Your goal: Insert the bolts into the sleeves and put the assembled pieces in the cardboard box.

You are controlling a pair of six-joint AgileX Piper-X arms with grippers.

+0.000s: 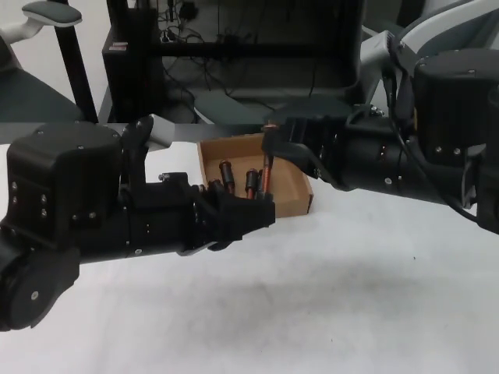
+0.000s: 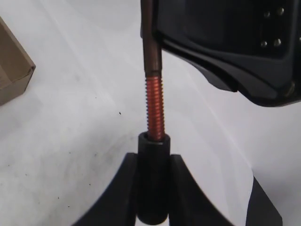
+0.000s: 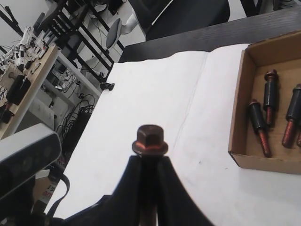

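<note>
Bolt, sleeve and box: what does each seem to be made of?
Bolt: metal with a copper-coloured finish, judging by its cut threads and hex head. Sleeve: smooth matte black, either plastic or coated metal; I cannot tell which. Box: plain brown cardboard with raw cut edges.

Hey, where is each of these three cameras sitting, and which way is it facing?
High view: behind both arms, facing forward and down over the bench; shows both arms, the left hand below the right hand, the cardboard box beyond.
Left wrist view: on the left wrist, facing along its own fingers at the sleeve they clamp and the bolt set into it.
Right wrist view: on the right wrist, facing past its own fingers at the bolt's head.
Shared: all three show the bolt.
</note>
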